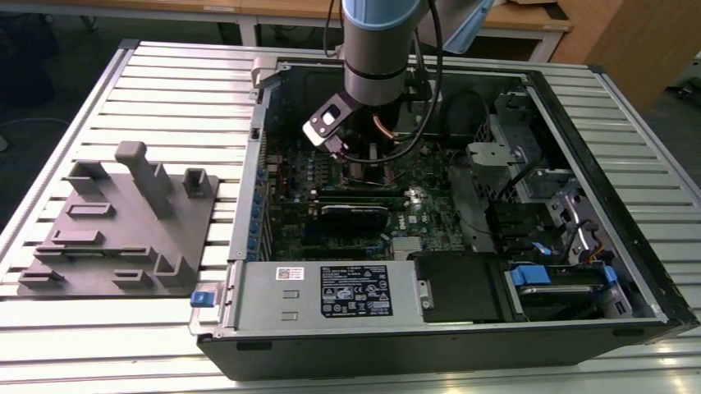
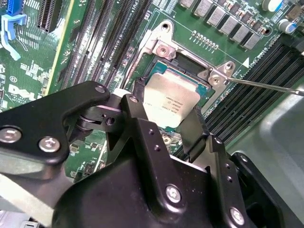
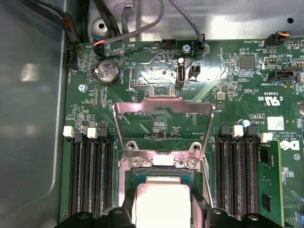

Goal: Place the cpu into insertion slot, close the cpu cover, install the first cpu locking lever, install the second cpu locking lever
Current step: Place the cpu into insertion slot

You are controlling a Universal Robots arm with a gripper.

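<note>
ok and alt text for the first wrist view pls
The claw grips the cpu by two edges at the insertion slot on a green motherboard. Beyond it the cpu cover stands swung open, with black memory slots on both sides.

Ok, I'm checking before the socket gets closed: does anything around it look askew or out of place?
Nothing stands out. The gripper holds the cpu lined up squarely with the insertion slot, and the cpu cover is swung open, clear of it and looking unbent.
</note>
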